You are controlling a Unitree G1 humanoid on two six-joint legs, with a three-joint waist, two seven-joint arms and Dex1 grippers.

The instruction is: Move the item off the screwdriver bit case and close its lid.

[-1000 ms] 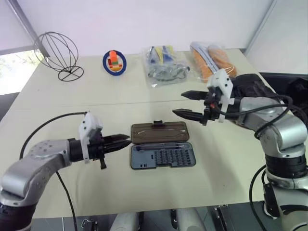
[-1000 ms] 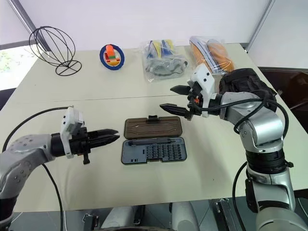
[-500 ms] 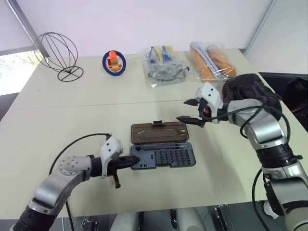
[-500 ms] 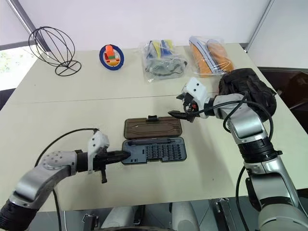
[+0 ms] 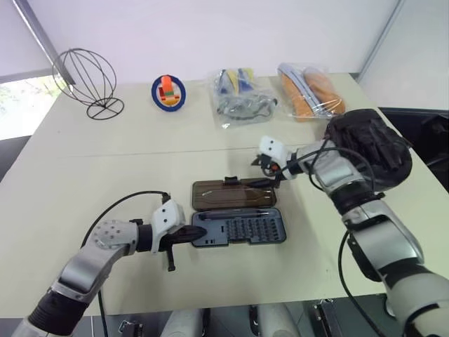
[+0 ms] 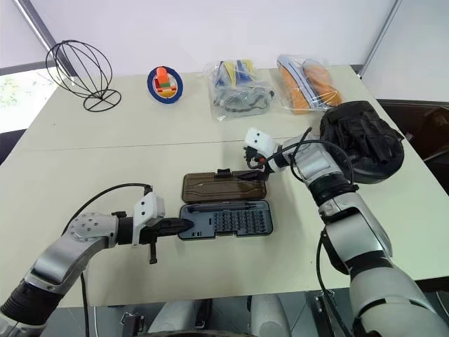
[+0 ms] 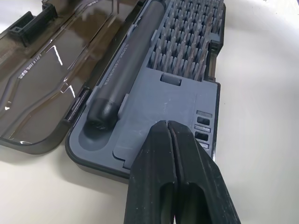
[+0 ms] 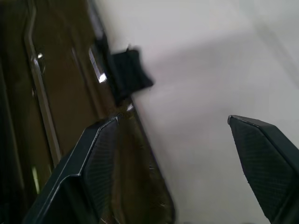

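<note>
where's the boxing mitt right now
In the head views the boxing mitt sits near the table's right edge, off the bit case, just behind the right arm and in front of the orange bag.

The screwdriver bit case (image 5: 238, 228) lies mid-table, its lid (image 5: 231, 194) folded open behind it; the mitt (image 5: 368, 144) sits well right, off the case

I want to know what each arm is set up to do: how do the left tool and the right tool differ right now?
The left tool has its fingers pressed shut, while the right tool stands wide open. The left tool's tip rests at the left end of the case's grey-blue tray, low by the table; the right tool reaches to the right end of the flat-lying lid, one finger over it. Both have two black fingers and hold nothing.
</note>
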